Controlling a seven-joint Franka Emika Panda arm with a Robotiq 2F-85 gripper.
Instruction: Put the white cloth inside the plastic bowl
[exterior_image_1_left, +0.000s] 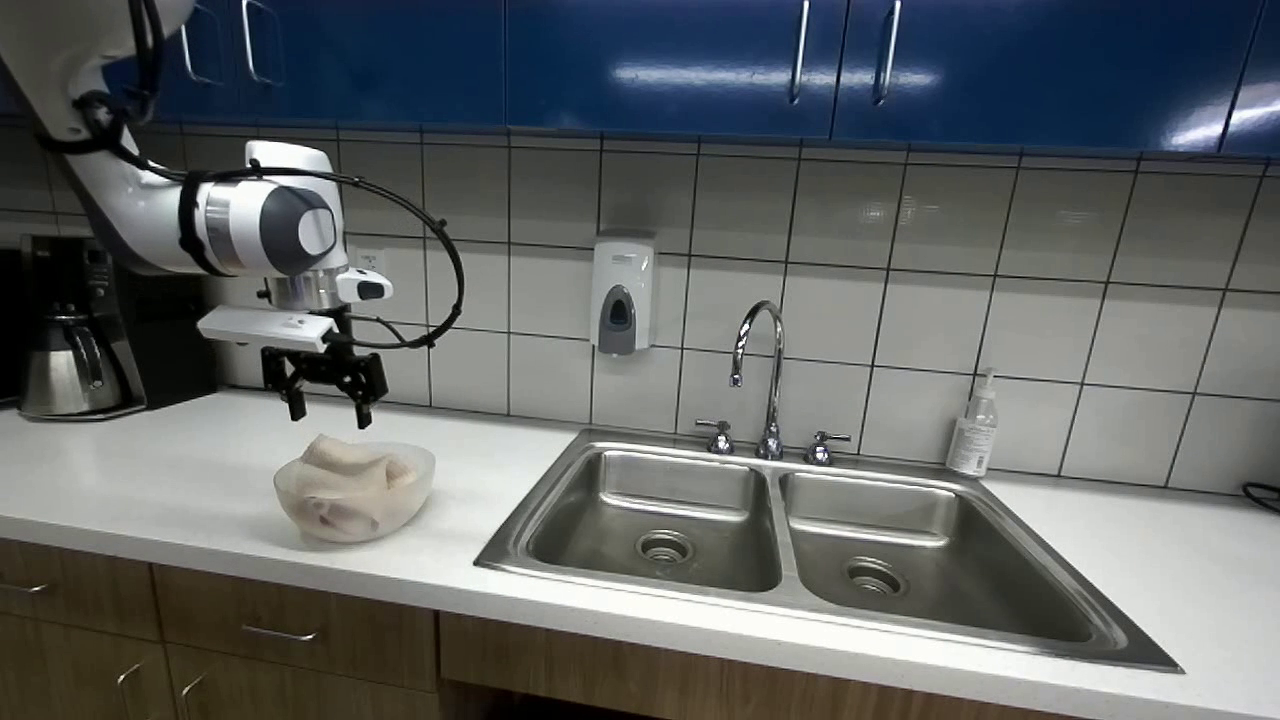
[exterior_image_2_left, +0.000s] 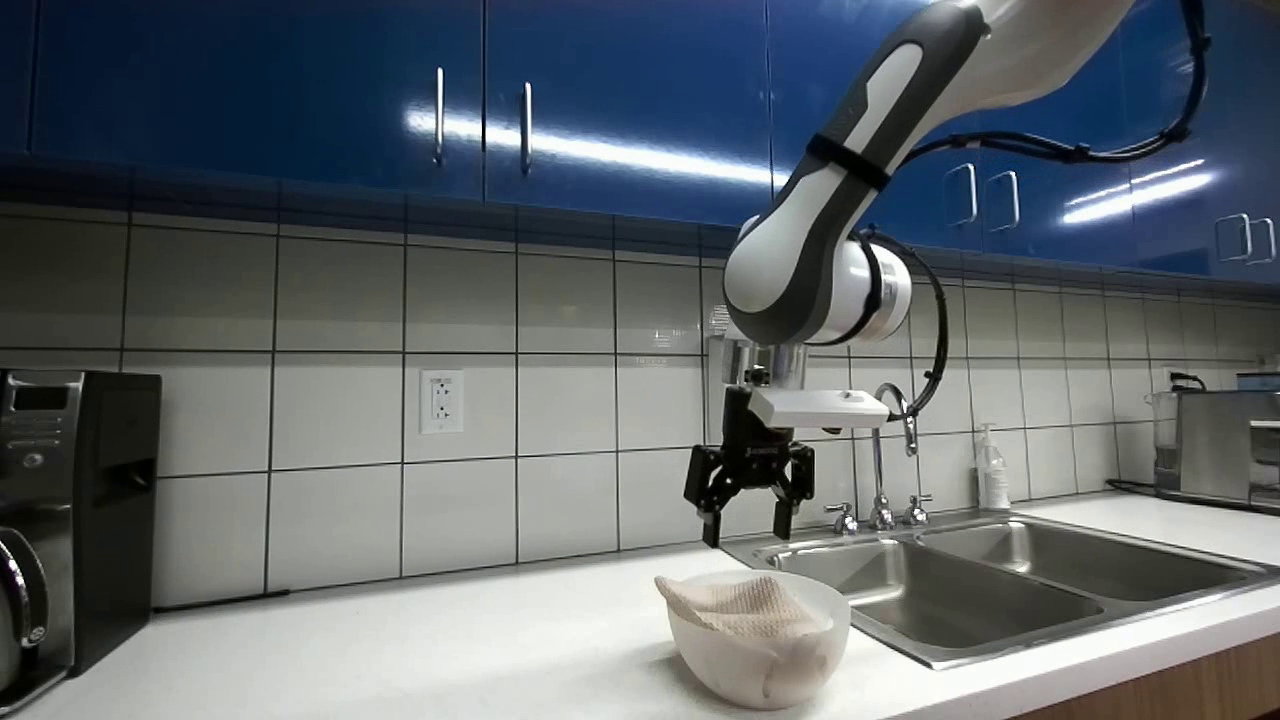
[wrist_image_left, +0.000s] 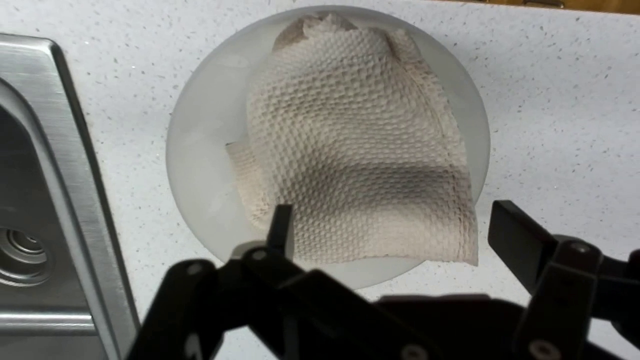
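Rumpled pale cloth (wrist_image_left: 350, 135) sits inside the translucent, apparently plastic bowl (wrist_image_left: 205, 160).

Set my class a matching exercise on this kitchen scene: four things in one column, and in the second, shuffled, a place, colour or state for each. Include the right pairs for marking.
Things
1. Cloth
2. Gripper
3. Wall dispenser
4. Upper cupboards

Descriptions
A. Blue
B. White and grey, fixed to the tiles
C. Mostly in the bowl, a corner poking out past the rim
D. Open, above the bowl

Right pairs
1-C
2-D
3-B
4-A
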